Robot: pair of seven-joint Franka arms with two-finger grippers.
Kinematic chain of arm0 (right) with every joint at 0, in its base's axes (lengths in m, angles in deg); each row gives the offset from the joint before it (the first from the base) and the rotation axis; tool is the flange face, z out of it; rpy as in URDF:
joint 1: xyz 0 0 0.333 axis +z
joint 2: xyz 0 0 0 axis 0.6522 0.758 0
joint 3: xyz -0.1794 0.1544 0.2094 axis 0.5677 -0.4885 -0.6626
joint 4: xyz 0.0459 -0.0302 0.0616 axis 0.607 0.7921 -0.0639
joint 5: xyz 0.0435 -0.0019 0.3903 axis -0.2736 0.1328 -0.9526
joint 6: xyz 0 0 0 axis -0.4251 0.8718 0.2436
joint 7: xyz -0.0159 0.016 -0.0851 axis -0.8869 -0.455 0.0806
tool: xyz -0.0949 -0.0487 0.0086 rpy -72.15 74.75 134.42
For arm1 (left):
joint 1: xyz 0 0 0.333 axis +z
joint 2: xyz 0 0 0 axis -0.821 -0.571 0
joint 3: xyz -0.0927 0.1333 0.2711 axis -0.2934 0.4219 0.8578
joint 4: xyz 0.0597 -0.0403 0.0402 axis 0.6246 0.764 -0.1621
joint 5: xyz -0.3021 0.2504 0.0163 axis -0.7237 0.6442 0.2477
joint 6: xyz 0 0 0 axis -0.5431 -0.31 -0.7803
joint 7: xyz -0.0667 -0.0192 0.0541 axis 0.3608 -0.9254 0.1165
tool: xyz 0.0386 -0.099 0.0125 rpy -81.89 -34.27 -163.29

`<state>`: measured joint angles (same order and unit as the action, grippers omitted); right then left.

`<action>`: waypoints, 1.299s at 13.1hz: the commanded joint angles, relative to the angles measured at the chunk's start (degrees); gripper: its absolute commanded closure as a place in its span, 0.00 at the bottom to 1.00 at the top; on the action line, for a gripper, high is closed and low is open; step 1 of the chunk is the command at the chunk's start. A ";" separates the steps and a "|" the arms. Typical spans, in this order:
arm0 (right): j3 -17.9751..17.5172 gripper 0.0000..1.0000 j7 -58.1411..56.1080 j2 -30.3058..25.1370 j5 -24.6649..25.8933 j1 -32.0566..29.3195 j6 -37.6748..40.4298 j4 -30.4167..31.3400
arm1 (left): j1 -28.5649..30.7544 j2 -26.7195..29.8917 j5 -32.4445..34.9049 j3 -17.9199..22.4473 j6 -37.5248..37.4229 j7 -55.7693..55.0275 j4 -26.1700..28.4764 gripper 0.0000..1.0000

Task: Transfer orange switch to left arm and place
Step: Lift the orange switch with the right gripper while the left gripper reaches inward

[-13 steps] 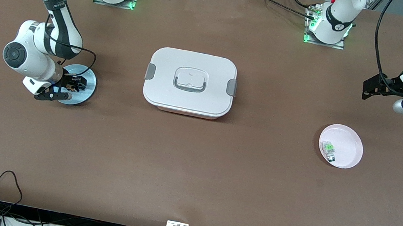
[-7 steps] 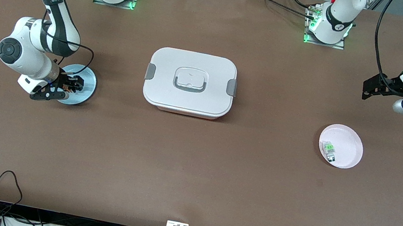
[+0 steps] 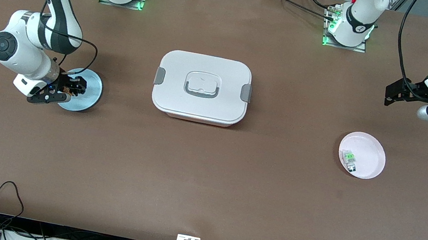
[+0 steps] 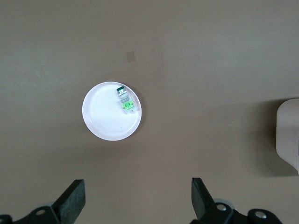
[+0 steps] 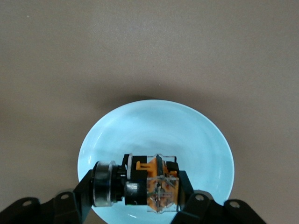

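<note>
The orange switch [image 5: 152,184], black and orange with a black cylindrical end, sits crosswise between the fingers of my right gripper [image 5: 140,189], which is shut on it. In the front view the right gripper [image 3: 70,87] hangs with the orange switch [image 3: 67,90] just above a light blue plate [image 3: 91,88]. My left gripper [image 3: 392,95] waits open in the air at the left arm's end of the table, its fingers [image 4: 72,201] wide apart with nothing between them. The white box [image 3: 201,87] stands shut mid-table between the two grippers.
A pale pink plate [image 3: 372,150] lies toward the left arm's end, holding a small clear-and-green component [image 3: 350,158]. The left wrist view shows that plate [image 4: 105,119], the component [image 4: 125,99] and a corner of the box [image 4: 288,135]. Cables hang off the table's front edge.
My right arm has risen and drawn back a little toward its end of the table, carrying the switch over the blue plate's edge. The left arm has not moved.
</note>
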<state>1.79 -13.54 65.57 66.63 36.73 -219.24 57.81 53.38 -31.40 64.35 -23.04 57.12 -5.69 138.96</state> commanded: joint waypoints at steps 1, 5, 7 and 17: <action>-2.16 0.68 -1.43 -3.44 -1.01 -0.50 3.18 -1.10 | -0.14 -0.76 0.78 -0.18 -1.19 -0.18 -1.80 0.00; -6.21 0.68 -3.09 -7.30 -4.08 -0.50 4.77 -5.05 | -0.14 -0.76 0.70 -0.27 -1.19 -0.18 -1.80 0.00; -6.48 0.68 -5.03 -7.66 -4.35 -0.50 7.48 -7.08 | -0.14 -0.76 0.70 -0.27 -1.19 -0.18 -1.80 0.00; -9.03 0.71 -22.07 -11.62 -21.72 -0.42 16.64 -15.35 | -0.05 -0.85 -0.87 -0.19 -1.28 -0.18 -1.80 0.00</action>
<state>-6.18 -31.67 54.76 49.12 36.75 -204.29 44.16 53.36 -31.39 64.27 -23.08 57.11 -5.69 138.93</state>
